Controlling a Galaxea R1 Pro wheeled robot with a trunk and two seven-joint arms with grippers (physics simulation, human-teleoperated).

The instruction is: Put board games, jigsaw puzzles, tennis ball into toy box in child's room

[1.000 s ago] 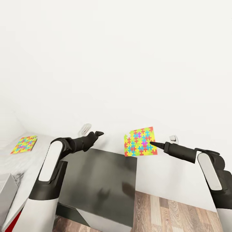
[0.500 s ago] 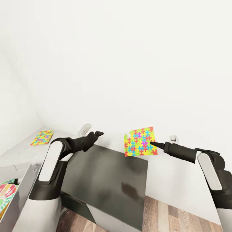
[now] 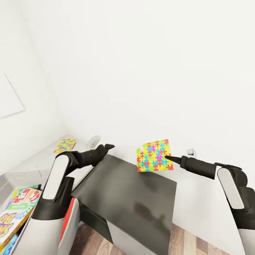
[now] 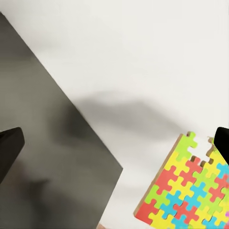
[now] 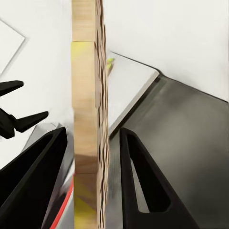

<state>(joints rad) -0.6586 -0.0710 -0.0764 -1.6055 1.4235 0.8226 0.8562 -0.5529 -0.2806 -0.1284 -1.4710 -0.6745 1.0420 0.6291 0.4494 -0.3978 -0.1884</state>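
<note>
- Two jigsaw puzzles are in your head view: one [image 3: 154, 156] stands upright in the air, pinched at its 3 o'clock edge by your right claw [image 3: 167, 157], and the second puzzle [image 3: 64, 145] lies flat on the pale worktop [image 3: 42, 159] at about 10 o'clock from your left claw [image 3: 109, 146].
- Your right wrist view looks along the held puzzle [image 5: 88, 119] edge-on, with one dark finger [image 5: 33, 176] on each side of the thin board; whether both pads touch it you cannot tell from there.
- Your left claw is empty, with its fingers spread apart and nothing between them; it hangs over the far edge of the dark grey cabinet [image 3: 131, 193].
- From your left wrist view, the held puzzle [image 4: 183, 188] shows face-on against the white wall [image 4: 143, 57], beside the cabinet top [image 4: 47, 157].
- At 8 o'clock in your head view, the light grey toy box [image 3: 21, 175] sits on the worktop, and the Skip-Bo board game [image 3: 16, 212] lies inside it, partly hidden by your left arm [image 3: 53, 198].
- Wood-plank floor [image 3: 95, 237] shows below the cabinet.
</note>
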